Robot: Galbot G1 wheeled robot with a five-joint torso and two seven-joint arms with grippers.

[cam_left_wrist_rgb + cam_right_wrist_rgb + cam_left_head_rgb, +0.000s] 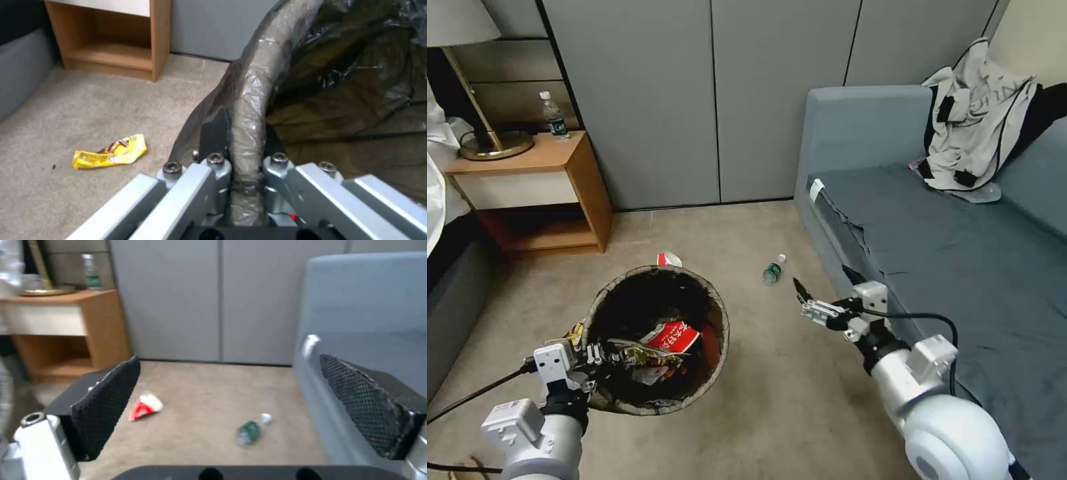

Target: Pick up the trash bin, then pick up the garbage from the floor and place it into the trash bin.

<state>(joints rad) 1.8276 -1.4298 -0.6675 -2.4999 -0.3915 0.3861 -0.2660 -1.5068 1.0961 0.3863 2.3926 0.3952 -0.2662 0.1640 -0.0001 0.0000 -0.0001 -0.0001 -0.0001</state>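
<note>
My left gripper (595, 355) is shut on the left rim of the trash bin (721, 319), a round bucket with a dark bag liner, held off the carpet. In the left wrist view the gripper (246, 128) clamps the bag-wrapped rim of the trash bin (263, 63). Inside lie a red carton (675, 335) and crumpled wrappers. On the floor are garbage pieces: a small clear bottle (774, 269) (250, 430), a red-and-white carton (668, 259) (144, 406) behind the bin, and a yellow wrapper (110, 155). My right gripper (806, 298) (229, 373) hangs open and empty, short of the bottle.
A grey sofa (960, 267) runs along the right, with clothes (980, 127) heaped at its back. A wooden nightstand (540, 173) with a lamp and a water bottle stands at the far left. A bed edge (454, 293) lies left. Grey wall panels close the back.
</note>
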